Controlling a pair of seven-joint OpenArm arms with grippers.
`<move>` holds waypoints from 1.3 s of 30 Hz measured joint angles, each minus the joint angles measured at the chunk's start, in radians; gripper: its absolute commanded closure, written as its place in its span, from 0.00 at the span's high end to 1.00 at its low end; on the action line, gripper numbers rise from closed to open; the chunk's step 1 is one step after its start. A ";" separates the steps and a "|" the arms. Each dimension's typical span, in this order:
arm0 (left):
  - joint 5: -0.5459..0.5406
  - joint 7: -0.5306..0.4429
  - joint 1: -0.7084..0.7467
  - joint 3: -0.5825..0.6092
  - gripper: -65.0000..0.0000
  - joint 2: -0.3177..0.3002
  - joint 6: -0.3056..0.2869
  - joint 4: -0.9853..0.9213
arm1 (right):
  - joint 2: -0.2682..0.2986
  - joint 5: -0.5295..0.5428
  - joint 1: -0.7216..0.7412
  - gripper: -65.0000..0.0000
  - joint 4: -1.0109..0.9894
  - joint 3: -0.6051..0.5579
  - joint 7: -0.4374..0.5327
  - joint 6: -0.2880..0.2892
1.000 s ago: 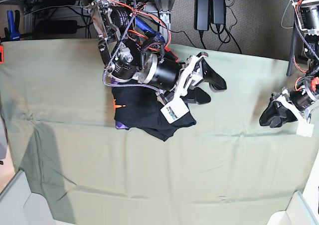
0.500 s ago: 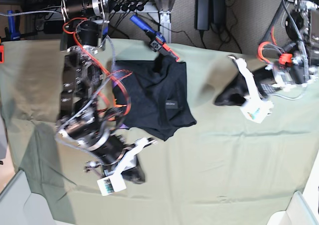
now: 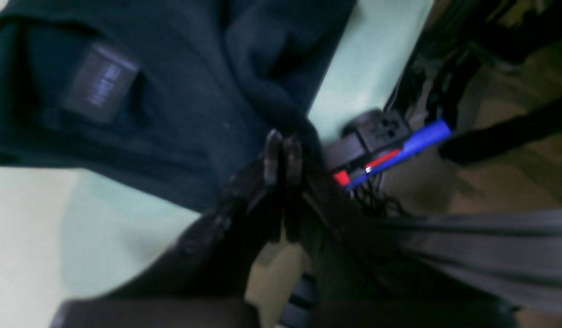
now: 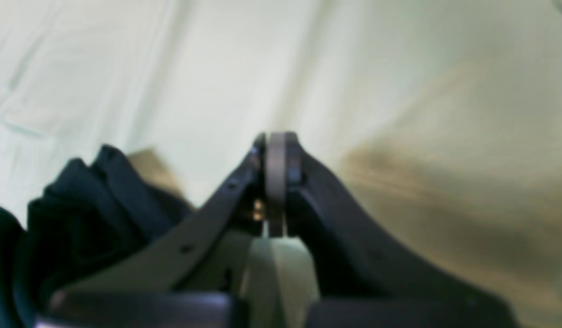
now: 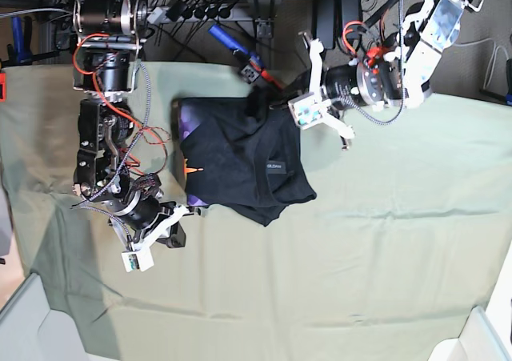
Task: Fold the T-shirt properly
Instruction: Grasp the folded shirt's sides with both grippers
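Observation:
The black T-shirt (image 5: 240,153) lies folded in a rough square on the pale green cloth, with a purple print strip (image 5: 186,122) at its left edge and a small grey label (image 5: 275,166). My left gripper (image 5: 272,102) is at the shirt's far right corner. In the left wrist view its shut fingers (image 3: 281,152) are over the T-shirt (image 3: 171,91); whether cloth is pinched I cannot tell. My right gripper (image 5: 174,238) hovers above the cloth, just off the shirt's near left corner. In the right wrist view it (image 4: 276,146) is shut on nothing, with the T-shirt (image 4: 80,205) beside it.
The pale green cloth (image 5: 360,257) covers the table. A blue and red tool (image 5: 240,55) (image 3: 413,143) lies at the back edge beside the left gripper. Cables and power bricks hang behind. White bins (image 5: 32,321) (image 5: 476,337) stand at the near corners.
The left arm swung in from the right to the shirt's far corner. The right arm left the shirt, dropped to the near left, then came back toward it. Both grippers went from open to shut.

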 measured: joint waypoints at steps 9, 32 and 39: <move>0.019 -0.010 -0.046 0.000 0.00 0.030 0.000 -0.119 | 0.000 -0.024 0.044 0.00 -0.098 -0.137 0.012 0.000; 0.042 -0.049 -0.074 -0.006 0.00 0.029 0.000 -0.203 | 0.017 -0.009 0.044 0.00 -0.098 -0.234 -0.017 0.000; 0.009 -0.081 -0.144 -0.004 0.00 0.029 -0.036 -0.295 | 0.017 -0.007 0.044 0.00 -0.098 -0.234 -0.021 0.000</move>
